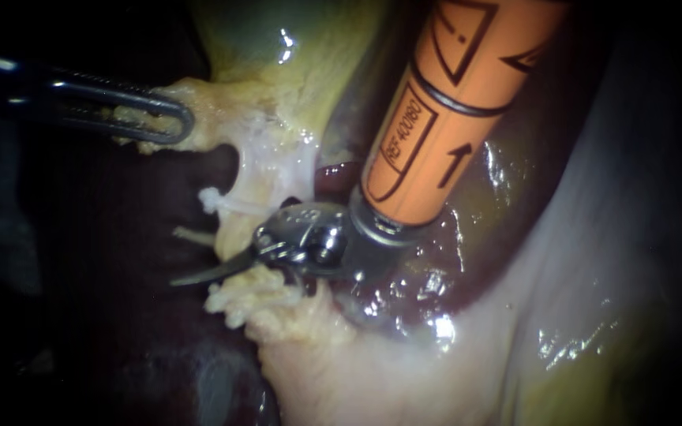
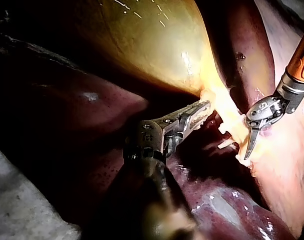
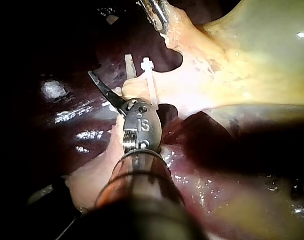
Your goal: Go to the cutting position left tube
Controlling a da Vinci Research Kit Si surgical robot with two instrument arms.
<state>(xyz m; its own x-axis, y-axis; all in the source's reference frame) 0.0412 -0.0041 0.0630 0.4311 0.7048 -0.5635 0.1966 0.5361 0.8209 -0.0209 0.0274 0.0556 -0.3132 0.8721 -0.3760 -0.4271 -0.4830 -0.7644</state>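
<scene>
Jaws of the left instrument [image 1: 155,118] are closed on yellow fatty tissue [image 1: 199,102] at far left, drawing it leftward. The blades of the right instrument [image 1: 203,274] lie parted with the pale tube between them, tips pointing left. The pale tube [image 1: 238,221] runs far-to-near just by the blade roots, with a white clip [image 1: 213,199] across it immediately far of the blades; cannot confirm this is the left tube. Judgement: the right instrument is nearer and lies crosswise to the tube's axis, and the blades are already open around the tube, short of the clip.

L instrument [image 2: 206,107]: jaws clamp pale tissue [image 2: 220,102] by gallbladder [image 2: 152,45]
R instrument [image 2: 249,148]: blades open, astride the tube
Liver [image 2: 222,202]: under both
</scene>
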